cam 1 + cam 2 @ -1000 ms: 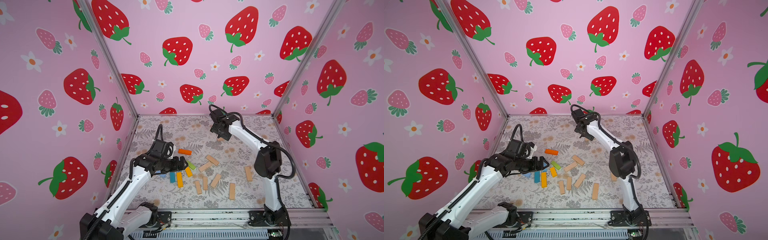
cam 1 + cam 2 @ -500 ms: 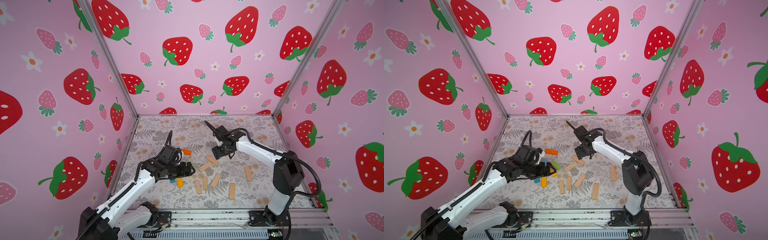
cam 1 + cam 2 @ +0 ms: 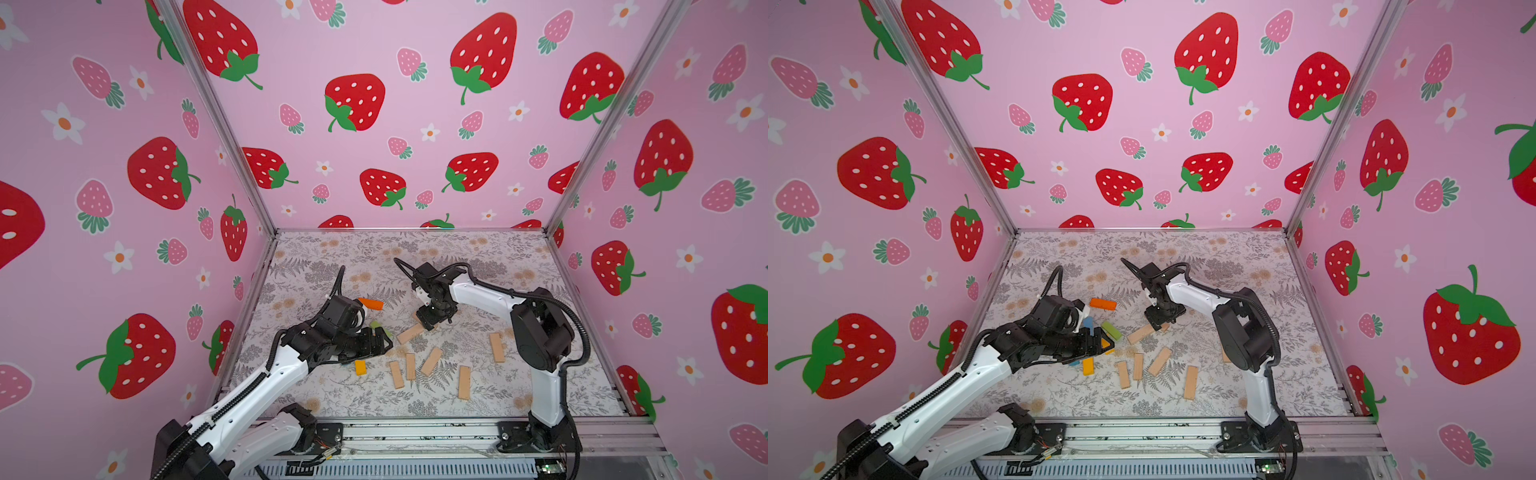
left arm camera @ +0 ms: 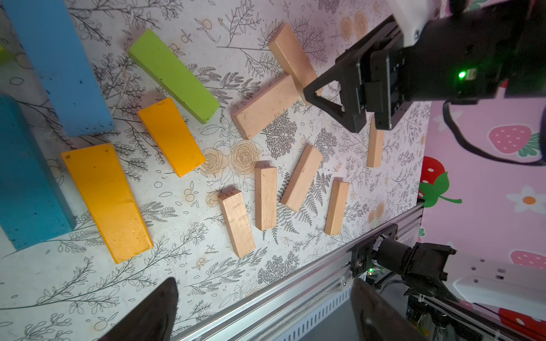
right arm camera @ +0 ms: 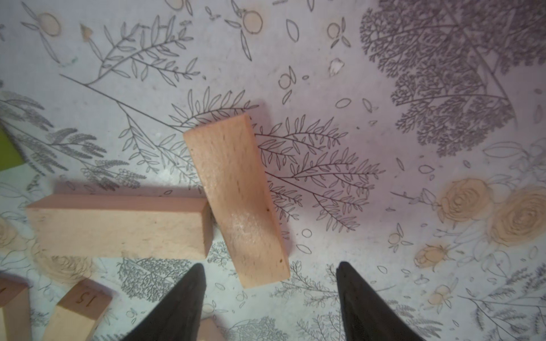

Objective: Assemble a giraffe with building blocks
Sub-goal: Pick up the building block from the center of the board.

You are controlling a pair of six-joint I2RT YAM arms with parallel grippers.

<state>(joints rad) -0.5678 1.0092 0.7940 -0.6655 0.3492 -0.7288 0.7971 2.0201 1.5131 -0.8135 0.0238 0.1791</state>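
1. While it hovers low over the floral-patterned bench (image 3: 478, 257), the right tool (image 5: 269, 264) stands partly open, its fingers straddling one end of a plain tan wooden bar (image 5: 236, 192) without touching it.
2. That bar lies mid-bench, touching a second tan wooden bar (image 5: 118, 224).
3. Left of the bench's middle, the left tool (image 4: 263, 279) gapes wide and empty above painted wooden bars (image 4: 171, 135).
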